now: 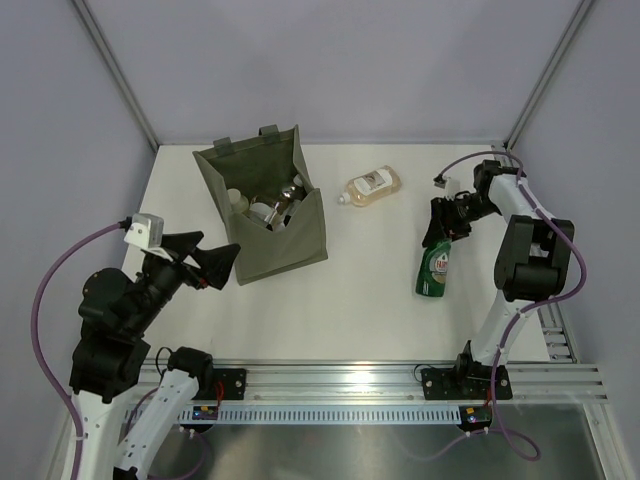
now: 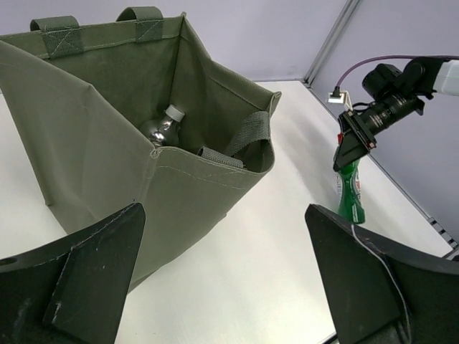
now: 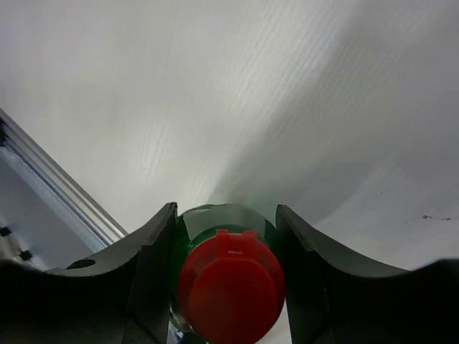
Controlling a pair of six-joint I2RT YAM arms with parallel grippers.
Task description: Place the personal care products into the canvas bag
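On the white worktop (image 1: pixel 350 310) seen from above, the right claw (image 1: pixel 443 228) is clamped on the neck of the green red-capped bottle (image 1: pixel 434 270), well right of the canvas bag (image 1: pixel 290 245). An amber bottle (image 1: pixel 372 186) lies between them, and the left claw (image 1: pixel 215 252) gapes empty at the bag's near corner. From the left wrist, the bag's mouth stands open with a silvery container (image 2: pixel 161 130) inside, so the bottle should rise clear of the rim before crossing. From the right wrist, both fingers (image 3: pixel 154 251) flank the red cap (image 3: pixel 231 283) evenly, and a straight, upright lift looks least likely to slip.
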